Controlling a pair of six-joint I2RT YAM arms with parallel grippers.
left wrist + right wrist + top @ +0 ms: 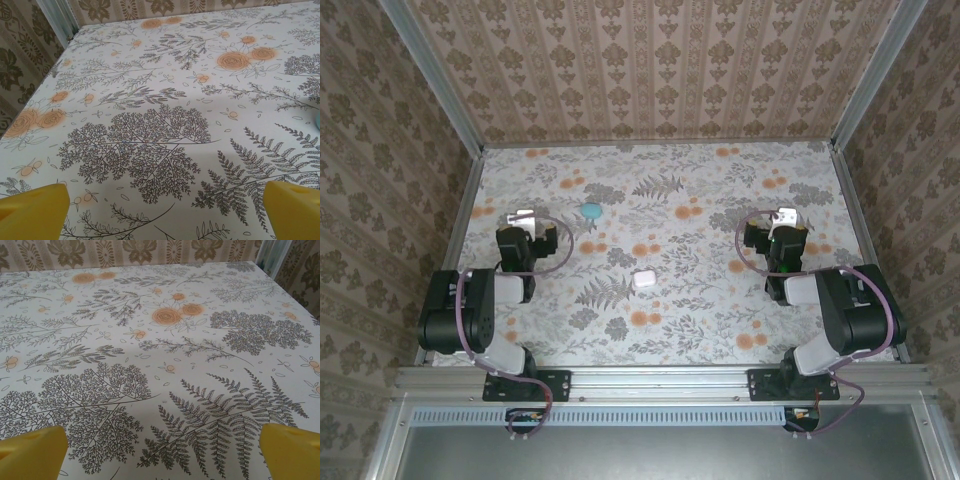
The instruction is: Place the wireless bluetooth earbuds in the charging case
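Left fingers [35,210] and right fingers [30,452] spread wide, empty; teal case [591,211] lies lengthwise left-right.

No text, label, brand, number or sign can be read in any view.

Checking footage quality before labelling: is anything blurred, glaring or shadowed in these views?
Top external: even light, no glare, teal case and white case tiny but distinct. Left wrist: tablecloth sharp, left yellow fingertips soft-edged. Right wrist: likewise, right yellow fingertips blurred, cloth pattern crisp.
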